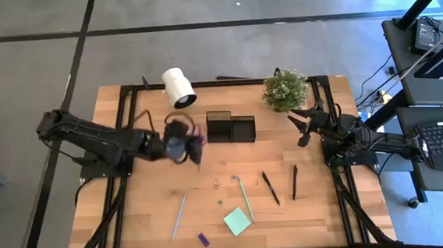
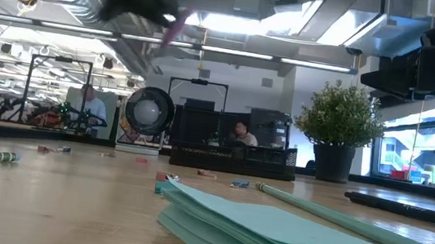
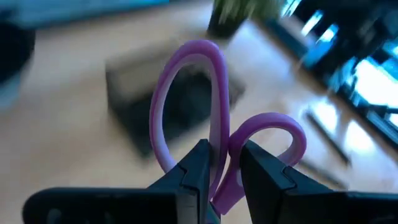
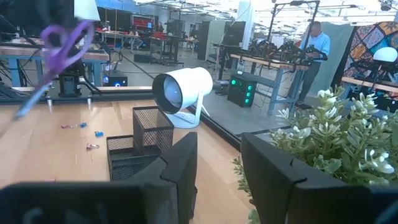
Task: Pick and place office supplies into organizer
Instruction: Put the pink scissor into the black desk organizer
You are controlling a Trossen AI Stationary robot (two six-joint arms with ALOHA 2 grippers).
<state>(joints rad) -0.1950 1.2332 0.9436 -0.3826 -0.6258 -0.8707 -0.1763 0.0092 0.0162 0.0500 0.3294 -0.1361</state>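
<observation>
1. Left gripper (image 3: 221, 171) clamped on scissors (image 3: 205, 112), held in the air just left of organizer (image 1: 230, 128).
2. Right gripper (image 4: 217, 165) parted, nothing between its fingers, waiting beside plant (image 1: 285, 89).
3. Pens (image 1: 270, 188) and pad (image 1: 237, 221) lie on table (image 1: 134, 216).

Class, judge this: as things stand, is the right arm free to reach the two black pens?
Probably yes. The right gripper hovers open and empty beside the plant, and the black pens lie uncovered on the table with nothing between.
</observation>
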